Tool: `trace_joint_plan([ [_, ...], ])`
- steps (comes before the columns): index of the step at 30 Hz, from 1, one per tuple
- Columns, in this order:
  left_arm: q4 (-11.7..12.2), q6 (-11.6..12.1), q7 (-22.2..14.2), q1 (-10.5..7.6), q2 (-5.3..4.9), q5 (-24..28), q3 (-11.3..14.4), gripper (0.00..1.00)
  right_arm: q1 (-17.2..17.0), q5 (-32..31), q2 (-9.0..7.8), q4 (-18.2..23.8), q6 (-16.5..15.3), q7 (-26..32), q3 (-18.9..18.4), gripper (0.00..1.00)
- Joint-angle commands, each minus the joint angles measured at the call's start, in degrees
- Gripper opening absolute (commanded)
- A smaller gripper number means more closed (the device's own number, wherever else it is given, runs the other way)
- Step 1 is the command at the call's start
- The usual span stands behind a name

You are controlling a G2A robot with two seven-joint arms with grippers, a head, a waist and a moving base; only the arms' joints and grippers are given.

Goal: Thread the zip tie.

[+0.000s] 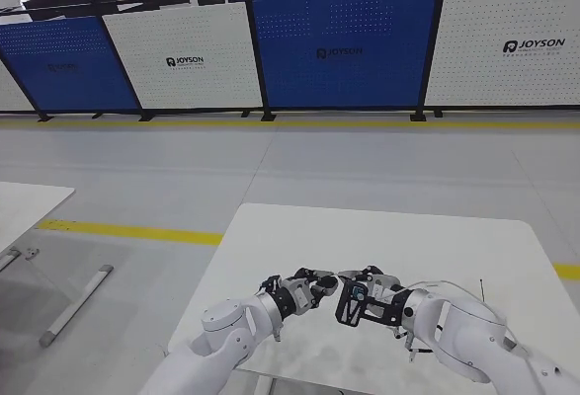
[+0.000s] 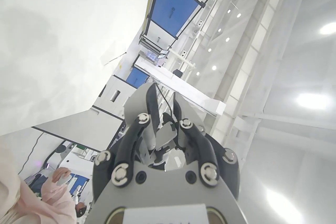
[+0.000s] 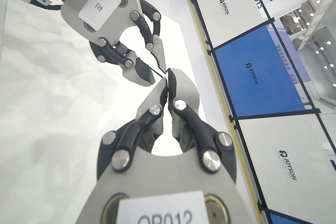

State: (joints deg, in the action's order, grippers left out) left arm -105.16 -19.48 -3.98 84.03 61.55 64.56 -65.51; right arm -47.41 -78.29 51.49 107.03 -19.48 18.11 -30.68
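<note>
The zip tie (image 3: 156, 70) runs from the parted left gripper (image 3: 157, 76) into the closed right gripper (image 3: 167, 76).

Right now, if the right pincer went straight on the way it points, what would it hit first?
Probably the left pincer, facing the right pincer almost tip to tip; a thin black zip tie runs between them.
</note>
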Motion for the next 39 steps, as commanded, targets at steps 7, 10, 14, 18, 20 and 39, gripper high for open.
trace_joint_plan([
  [7, -0.18, 0.00, 0.04, -0.21, -0.66, 0.78, 0.51, 0.00, 0.00, 0.00, 0.00, 0.00, 0.00, 0.00, 0.00, 0.00],
  [10, -0.40, 0.00, -0.16, -0.13, -0.90, 0.75, 0.60, 0.00, 0.00, 0.00, 0.00, 0.00, 0.00, 0.00, 0.00, 0.00],
  [14, -0.68, 0.00, -0.34, 0.05, -1.17, 0.66, 0.70, 0.00, -1.27, -0.78, 0.13, 0.03, 0.08, -0.54, -0.78, 0.00],
  [18, -0.83, 0.00, -0.64, 0.11, -1.38, 0.73, 0.91, 0.00, -2.20, -0.51, 0.16, 0.24, 0.00, -0.93, -1.51, 1.00],
  [20, -0.86, 0.00, -0.63, 0.04, -1.45, 0.78, 1.10, 0.00, -2.57, 0.00, 0.03, 0.33, 0.00, -1.73, -1.91, 1.00],
  [39, 0.85, 15.53, 2.90, 1.99, -1.13, -23.39, 3.21, 0.00, -17.45, 18.37, -4.86, 0.37, 0.00, -6.36, -17.64, 1.00],
])
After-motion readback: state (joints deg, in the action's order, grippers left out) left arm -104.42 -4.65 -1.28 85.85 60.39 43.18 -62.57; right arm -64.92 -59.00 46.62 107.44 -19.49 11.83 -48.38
